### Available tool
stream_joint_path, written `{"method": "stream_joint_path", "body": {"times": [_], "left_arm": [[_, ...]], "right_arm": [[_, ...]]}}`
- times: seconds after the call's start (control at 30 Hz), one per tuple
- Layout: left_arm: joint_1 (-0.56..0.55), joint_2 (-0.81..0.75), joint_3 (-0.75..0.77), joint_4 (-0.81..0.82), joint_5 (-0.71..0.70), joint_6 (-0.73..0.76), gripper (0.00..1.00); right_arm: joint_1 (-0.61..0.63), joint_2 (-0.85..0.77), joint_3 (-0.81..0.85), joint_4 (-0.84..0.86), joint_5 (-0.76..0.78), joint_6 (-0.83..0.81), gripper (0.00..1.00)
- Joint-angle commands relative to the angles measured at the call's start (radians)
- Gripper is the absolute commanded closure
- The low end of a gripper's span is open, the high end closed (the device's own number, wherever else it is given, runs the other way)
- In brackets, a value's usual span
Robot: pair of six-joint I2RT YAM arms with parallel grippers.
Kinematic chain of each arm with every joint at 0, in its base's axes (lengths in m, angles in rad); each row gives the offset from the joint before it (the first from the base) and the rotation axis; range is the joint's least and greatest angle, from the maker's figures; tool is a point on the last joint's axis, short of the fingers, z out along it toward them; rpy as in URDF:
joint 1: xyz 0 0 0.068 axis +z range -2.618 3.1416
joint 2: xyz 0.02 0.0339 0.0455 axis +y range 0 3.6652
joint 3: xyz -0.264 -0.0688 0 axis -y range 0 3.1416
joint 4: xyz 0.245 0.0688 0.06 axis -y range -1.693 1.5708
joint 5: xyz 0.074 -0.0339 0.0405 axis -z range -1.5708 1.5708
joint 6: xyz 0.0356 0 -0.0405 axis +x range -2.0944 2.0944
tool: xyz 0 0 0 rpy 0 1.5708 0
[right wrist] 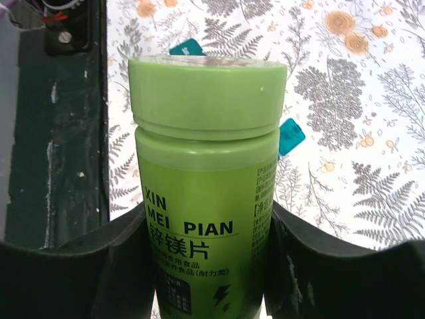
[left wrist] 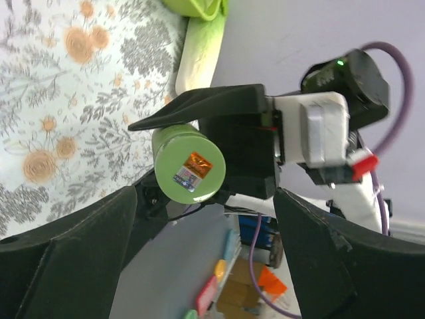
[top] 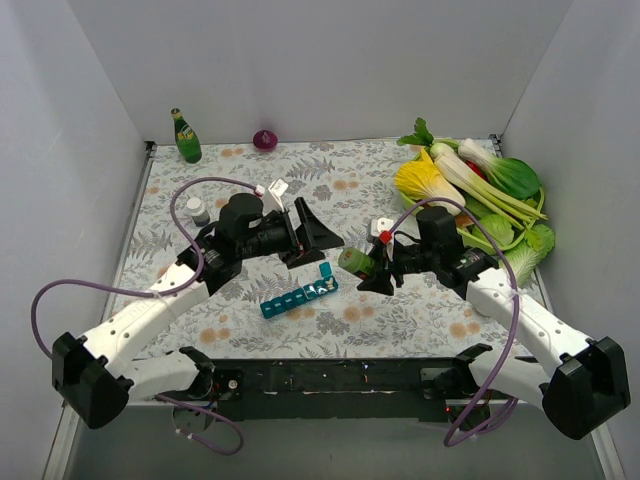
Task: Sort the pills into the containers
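Note:
My right gripper [top: 370,266] is shut on a small green jar [top: 354,262] with a light green label and holds it sideways above the table, cap toward the left arm. In the right wrist view the jar [right wrist: 206,186] fills the gap between both fingers, its cap on. My left gripper [top: 318,245] is open and empty, just left of the jar; in its wrist view the jar's cap end [left wrist: 189,166] faces me beyond the spread fingers [left wrist: 73,246]. The teal pill-organizer strip [top: 298,296] lies below both grippers, with lids raised at its right end. No loose pills can be made out.
A small white bottle [top: 198,211] stands left of the left arm. A green soda bottle [top: 185,137] and a purple onion [top: 265,139] stand at the back. A pile of leafy vegetables [top: 485,190] fills the right back corner.

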Motion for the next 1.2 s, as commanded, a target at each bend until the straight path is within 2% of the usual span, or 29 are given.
{"method": "stream_joint_path", "body": {"times": [0.0, 0.13, 0.27, 0.37, 0.53, 0.6, 0.63, 0.67, 0.7, 0.77, 0.8, 0.9, 0.97, 1.0, 1.03, 1.07, 1.17], "left_arm": [[-0.053, 0.063, 0.065, -0.063, -0.074, -0.129, 0.16], [-0.087, 0.112, 0.077, -0.066, -0.091, -0.15, 0.14], [-0.112, 0.142, 0.063, -0.02, -0.084, -0.169, 0.32], [-0.12, 0.16, 0.062, -0.019, -0.087, -0.16, 0.35], [-0.126, 0.189, 0.071, -0.008, -0.059, -0.138, 0.35], [-0.129, 0.2, 0.08, -0.008, -0.045, -0.106, 0.41], [-0.129, 0.205, 0.082, -0.007, -0.033, -0.092, 0.49], [-0.129, 0.214, 0.082, -0.008, -0.024, -0.072, 0.62], [-0.129, 0.217, 0.082, -0.005, -0.012, -0.03, 0.7], [-0.129, 0.234, 0.08, 0.009, 0.043, 0.04, 0.78], [-0.129, 0.241, 0.077, 0.016, 0.076, 0.123, 0.84], [-0.129, 0.27, 0.077, 0.055, 0.253, 0.28, 0.91], [-0.129, 0.281, 0.091, 0.069, 0.437, 0.49, 0.95], [-0.147, 0.274, 0.097, 0.063, 0.485, 0.58, 0.96], [-0.164, 0.255, 0.108, 0.034, 0.505, 0.826, 0.97], [-0.179, 0.237, 0.102, -0.006, 0.511, 0.913, 0.97], [-0.187, 0.217, 0.111, -0.077, 0.481, 1.145, 1.0]], "right_arm": [[-0.002, -0.038, 0.059, -0.028, 0.072, -0.075, 0.99], [-0.002, -0.044, 0.051, -0.025, 0.073, -0.076, 0.99], [-0.002, -0.046, 0.042, -0.018, 0.07, -0.075, 0.99], [-0.002, -0.047, 0.04, -0.018, 0.069, -0.073, 0.99], [-0.002, -0.051, 0.031, -0.013, 0.067, -0.068, 0.99], [-0.002, -0.052, 0.028, -0.01, 0.066, -0.065, 0.99], [-0.002, -0.051, 0.028, -0.008, 0.064, -0.064, 0.99], [-0.002, -0.052, 0.027, -0.008, 0.063, -0.064, 0.99], [-0.002, -0.052, 0.026, -0.008, 0.058, -0.059, 0.99], [-0.002, -0.052, 0.022, -0.004, 0.046, -0.05, 0.99], [-0.002, -0.051, 0.02, 0.001, 0.026, -0.044, 0.99], [-0.003, -0.046, 0.002, 0.024, -0.049, 0.008, 0.99], [-0.006, -0.04, -0.013, 0.072, -0.151, 0.088, 0.99], [-0.014, -0.035, -0.039, 0.108, -0.193, 0.126, 0.99], [-0.02, -0.032, -0.058, 0.149, -0.239, 0.181, 0.99], [-0.028, -0.028, -0.076, 0.274, -0.288, 0.299, 0.99], [-0.035, -0.006, -0.145, 0.442, -0.426, 0.524, 0.99]]}}
